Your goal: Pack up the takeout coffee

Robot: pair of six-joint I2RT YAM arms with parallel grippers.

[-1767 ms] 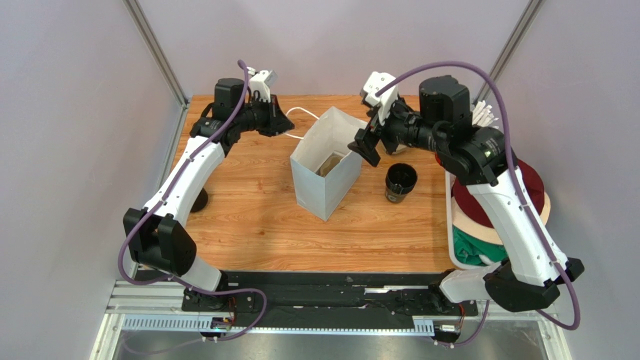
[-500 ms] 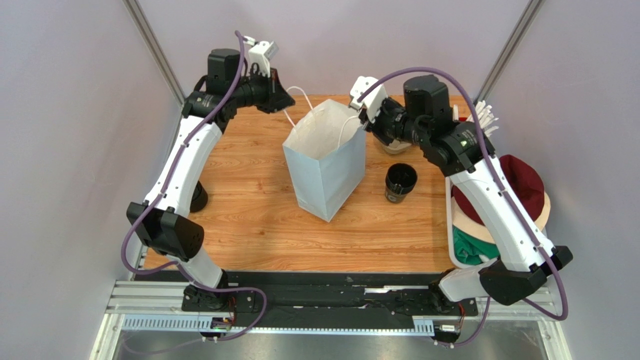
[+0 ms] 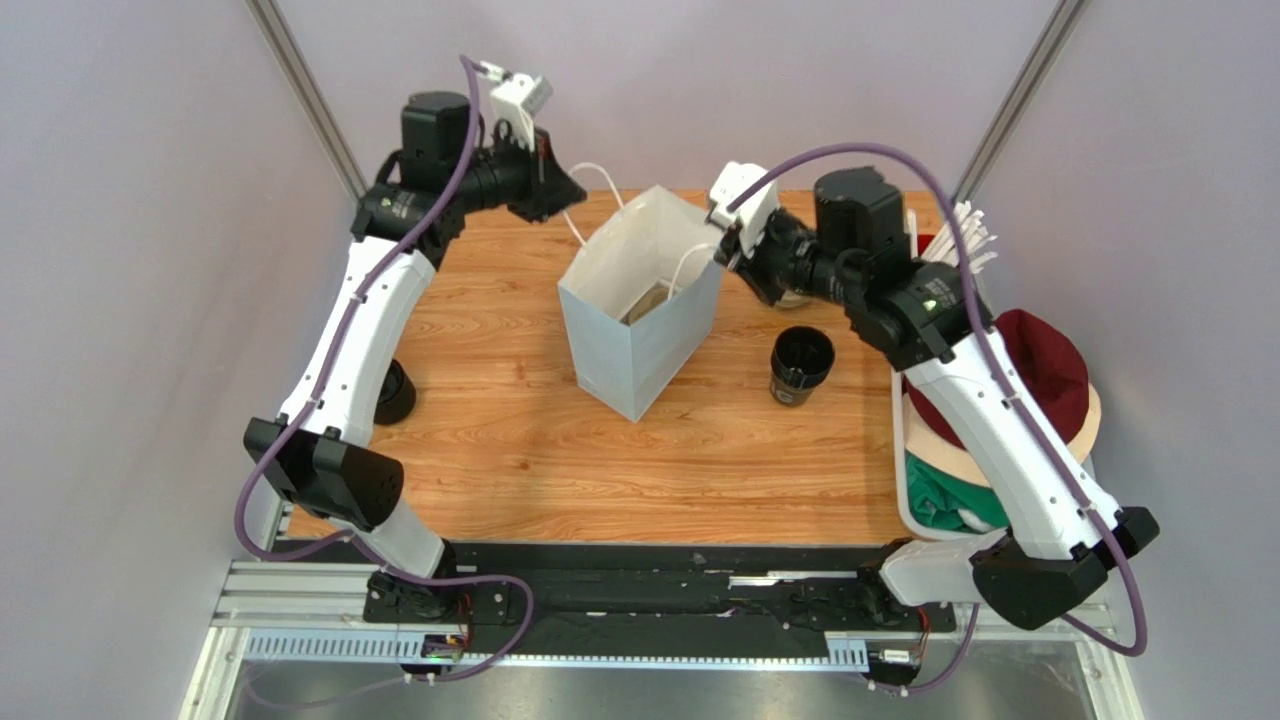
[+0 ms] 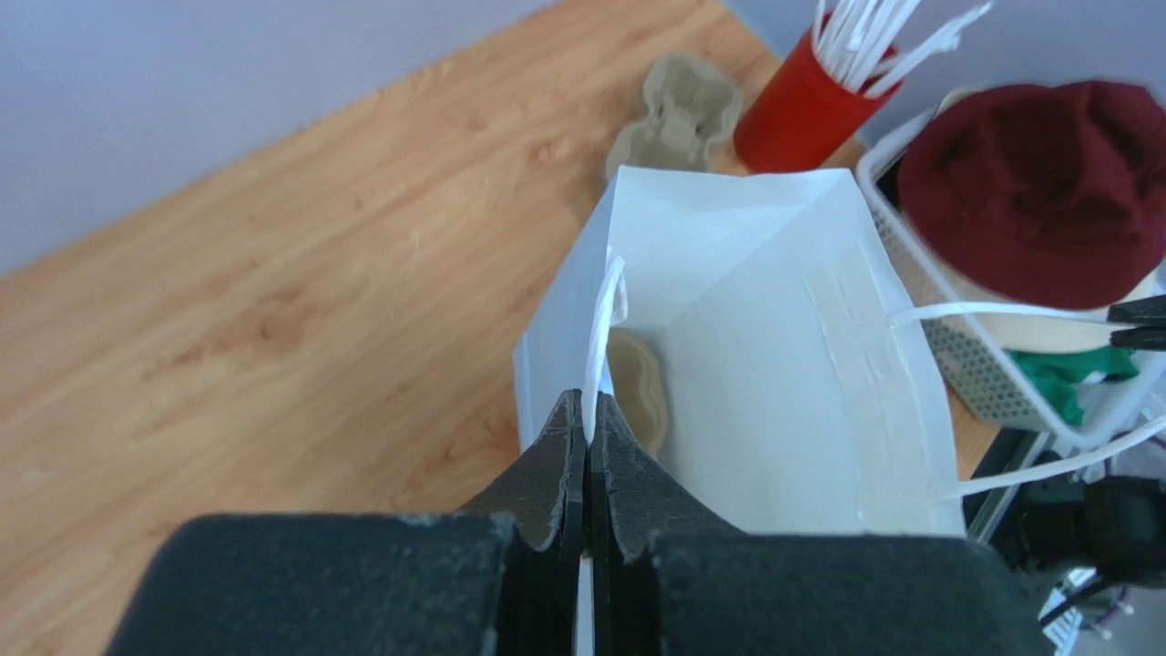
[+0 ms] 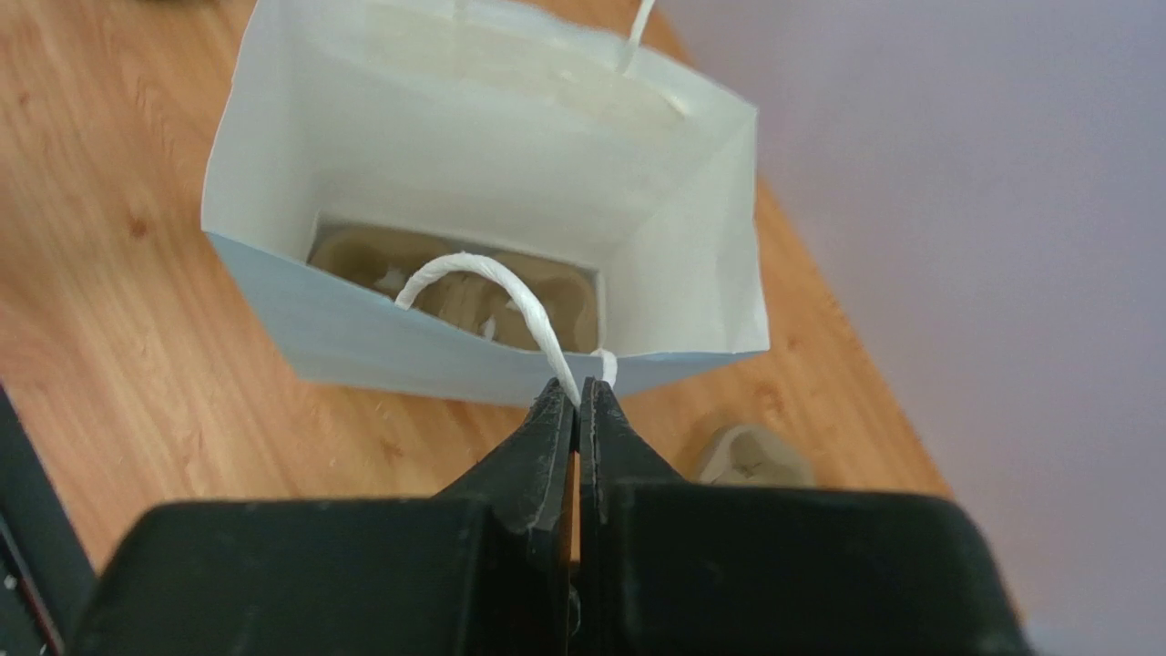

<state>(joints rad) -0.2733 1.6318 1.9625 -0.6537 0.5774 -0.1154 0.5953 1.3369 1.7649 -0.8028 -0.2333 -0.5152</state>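
Observation:
The white paper bag [image 3: 639, 323] stands upright mid-table with its mouth pulled open. My left gripper [image 3: 579, 192] [image 4: 587, 399] is shut on the bag's far-left white handle [image 4: 602, 315]. My right gripper [image 3: 721, 248] [image 5: 575, 387] is shut on the opposite handle [image 5: 479, 274]. A brown pulp cup carrier [image 5: 459, 294] lies on the bag's floor. The takeout coffee [image 3: 801, 365], a small black cup, stands on the table to the right of the bag, apart from both grippers.
A second pulp carrier [image 4: 678, 116] and a red cup of white straws [image 4: 801, 103] sit at the back right. A white basket [image 3: 920, 518] of hats lines the right edge. A dark round object [image 3: 394, 393] stands by the left arm.
The right gripper reached the bag's right handle and shut on it. The left arm rose, pulling back. The bag shifted slightly left and its mouth spread wider.

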